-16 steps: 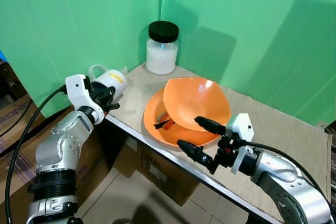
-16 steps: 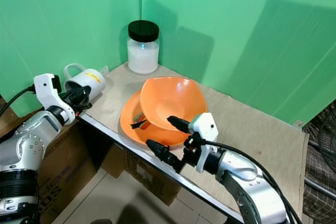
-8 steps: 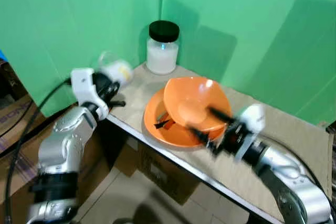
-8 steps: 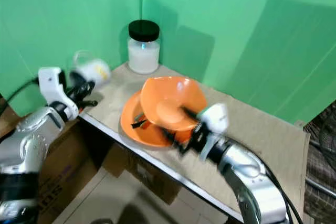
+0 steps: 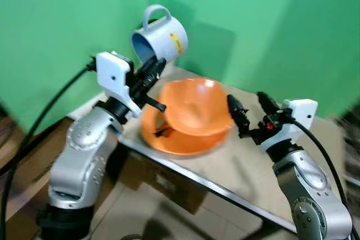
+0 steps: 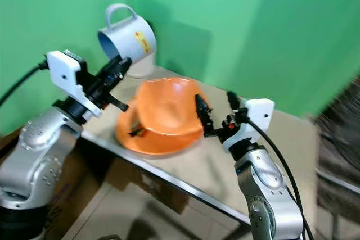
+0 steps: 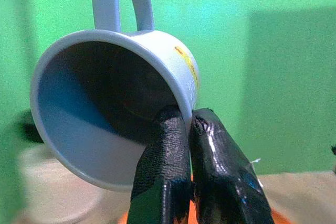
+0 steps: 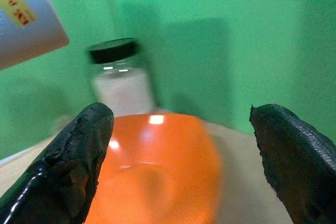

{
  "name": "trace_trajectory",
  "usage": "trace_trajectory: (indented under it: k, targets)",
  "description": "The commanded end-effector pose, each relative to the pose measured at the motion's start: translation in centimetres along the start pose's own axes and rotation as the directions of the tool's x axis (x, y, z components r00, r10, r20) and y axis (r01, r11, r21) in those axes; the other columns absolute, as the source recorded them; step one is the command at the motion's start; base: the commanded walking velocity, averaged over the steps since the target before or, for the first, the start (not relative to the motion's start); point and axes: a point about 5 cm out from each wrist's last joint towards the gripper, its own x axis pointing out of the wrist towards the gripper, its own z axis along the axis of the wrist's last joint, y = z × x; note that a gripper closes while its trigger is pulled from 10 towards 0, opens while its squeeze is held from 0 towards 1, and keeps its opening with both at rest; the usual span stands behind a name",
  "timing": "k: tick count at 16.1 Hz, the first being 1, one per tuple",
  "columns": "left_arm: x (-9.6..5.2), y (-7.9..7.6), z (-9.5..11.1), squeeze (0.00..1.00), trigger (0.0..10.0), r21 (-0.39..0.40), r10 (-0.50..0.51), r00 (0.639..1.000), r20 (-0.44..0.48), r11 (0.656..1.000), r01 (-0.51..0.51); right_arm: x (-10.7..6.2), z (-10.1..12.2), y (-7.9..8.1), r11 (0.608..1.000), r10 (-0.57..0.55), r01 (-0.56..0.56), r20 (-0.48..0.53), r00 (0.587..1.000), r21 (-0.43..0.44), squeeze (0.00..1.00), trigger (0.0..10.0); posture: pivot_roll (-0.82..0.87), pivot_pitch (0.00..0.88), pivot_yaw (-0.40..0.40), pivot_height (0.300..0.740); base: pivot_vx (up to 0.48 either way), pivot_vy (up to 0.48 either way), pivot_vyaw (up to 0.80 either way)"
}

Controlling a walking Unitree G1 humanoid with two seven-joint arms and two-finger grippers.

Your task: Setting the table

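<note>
Mug (image 5: 160, 39), seemingly empty, pinched at its rim by left gripper (image 5: 153, 70) above table (image 5: 247, 164); orange bowl (image 5: 194, 105) in plate (image 5: 177, 141), fronting right gripper (image 5: 250, 105), fingers spread; jar (image 8: 122, 83) of white powder behind.

Orange bowl (image 8: 157, 182) beyond spread fingers (image 8: 63, 177)

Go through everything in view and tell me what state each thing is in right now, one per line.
Pale blue enamel mug: lifted off the table, tipped on its side, handle up, empty.
Left gripper: shut on the mug's rim.
Right gripper: open, beside the bowl.
Orange plastic bowl: tilted, resting in the plate.
Orange plate: flat on the table.
Glass jar with black lid: upright, lid on.
</note>
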Motion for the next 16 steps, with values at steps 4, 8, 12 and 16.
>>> trace_trajectory:
  k: [4, 8, 12, 16]
  targets:
    - [-0.7, 0.0, 0.0, 0.0, 10.0, 0.059, 0.03, 0.999, -0.024, 0.998, -0.029, 0.6, 0.3, -0.3, 0.997, -0.063, 0.063, 0.005, 0.998, -0.035, 0.0, 10.0, 0.12, 0.0, -0.072, 0.74, 0.0, 0.0, -0.8]
    - [-1.7, -0.7, -0.2, 0.0, 10.0, 0.024, 0.068, 0.997, -0.033, 0.997, -0.067, -0.3, 0.0, -0.8, 0.992, -0.12, 0.119, -0.021, 0.992, -0.049, 0.0, 10.0, 0.11, 0.0, -0.079, 0.74, 0.0, 0.0, -0.8]
    - [-2.3, -0.9, -1.2, 0.0, 10.0, 0.039, 0.09, 0.99, -0.111, 0.996, -0.086, -1.2, 0.5, -1.0, 0.979, -0.191, 0.19, -0.002, 0.982, -0.075, 0.0, 10.0, 0.08, 0.0, -0.074, 0.74, 0.0, 0.0, -0.6]
    - [-2.4, 0.2, -1.5, 0.0, 10.0, 0.116, 0.149, 0.975, -0.164, 0.985, -0.131, -1.4, -0.2, -0.6, 0.982, -0.178, 0.173, -0.061, 0.982, -0.074, 0.0, 10.0, 0.07, 0.0, -0.074, 0.74, 0.0, 0.0, -0.4]
